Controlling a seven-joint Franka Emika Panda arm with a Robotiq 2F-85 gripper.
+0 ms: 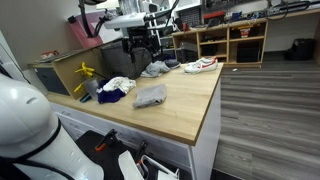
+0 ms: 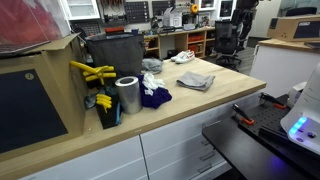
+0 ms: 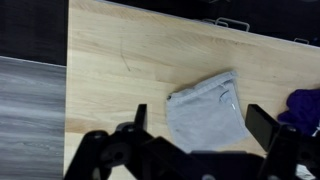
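- Workshop with open wooden shelves (image 1: pixel 235 42) at the back and grey plank flooring (image 1: pixel 270 110); a pale wooden counter (image 1: pixel 190 105) fills the front in both exterior views.
- Gripper (image 3: pixel 200 115) hangs above the counter with its two dark fingers (image 3: pixel 140 116) spread wide and nothing between them. In an exterior view it sits high over the grey cloth.
- Grey cloth (image 3: pixel 205 108) lies flat and folded on the bare wood, straight below the gap between the fingers in the wrist view, not touched. It shows in both exterior views, near the counter's middle (image 2: pixel 196 80).
- Purple cloth (image 3: pixel 304 105) lies near the grey one, apart from it, with a white cloth (image 1: pixel 120 84) bunched against it.
- Metal can (image 2: pixel 127 95) stands upright just beside the purple cloth.
- Yellow tools (image 2: pixel 92 72) stick out by a dark bin (image 2: pixel 115 52).
- Sneaker (image 1: pixel 200 65), white with red trim, rests at the far end; any marking on it is too small to read.
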